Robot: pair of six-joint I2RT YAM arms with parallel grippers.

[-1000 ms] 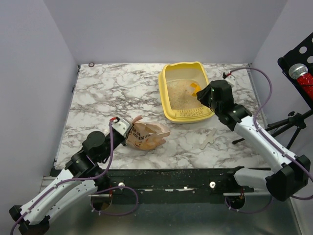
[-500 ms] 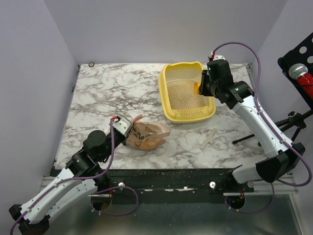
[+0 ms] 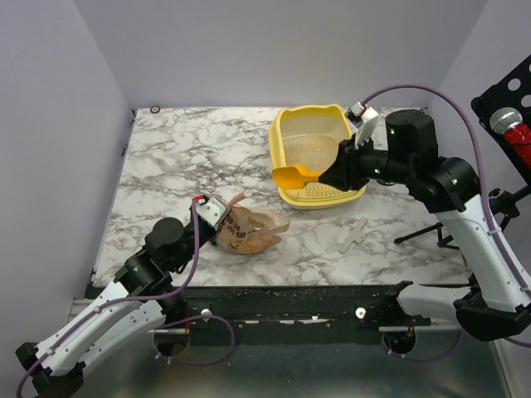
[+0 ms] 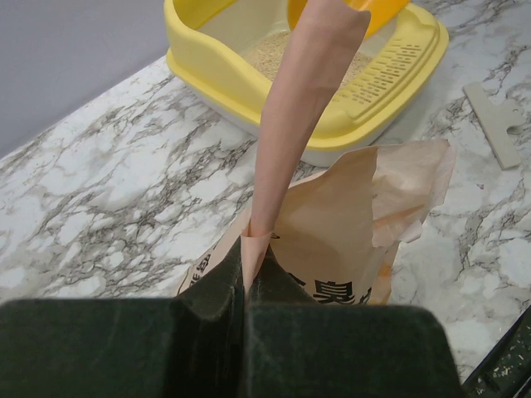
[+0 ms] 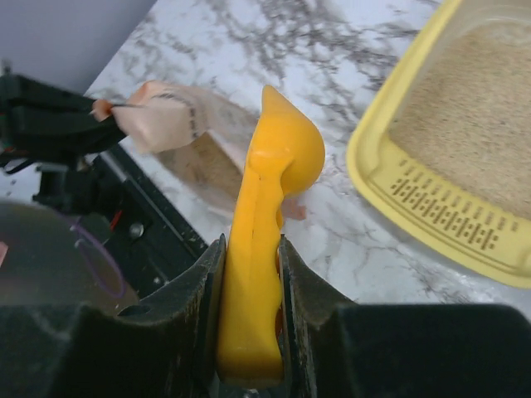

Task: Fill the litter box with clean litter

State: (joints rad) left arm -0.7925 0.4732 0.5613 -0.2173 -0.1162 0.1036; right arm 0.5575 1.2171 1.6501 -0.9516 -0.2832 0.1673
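The yellow litter box [image 3: 319, 197] stands at the back right of the table, with beige clean litter [image 3: 311, 149] spread over its floor. My right gripper [image 3: 332, 176] is shut on the handle of an orange scoop [image 3: 292, 176], which hangs over the box's near left rim. In the right wrist view the scoop [image 5: 261, 249] points toward the pinkish-tan bag [image 5: 182, 124], with the litter box [image 5: 431, 215] and its litter [image 5: 473, 108] on the right. My left gripper [image 3: 214, 217] is shut on the top flap of the bag [image 3: 249, 230]. In the left wrist view, that gripper [image 4: 246, 249] pinches the flap of the bag [image 4: 348, 232].
A flat grey cut-out piece [image 3: 355, 235] lies on the marble between the box and the near edge. A small dark ring [image 3: 155, 109] sits at the back left corner. White walls close in three sides, and a microphone stand [image 3: 506, 124] stands off the right edge.
My right arm has lifted the scoop out of the litter box and swung it left and nearer, over the box's front rim toward the bag. The left arm and bag have stayed put.
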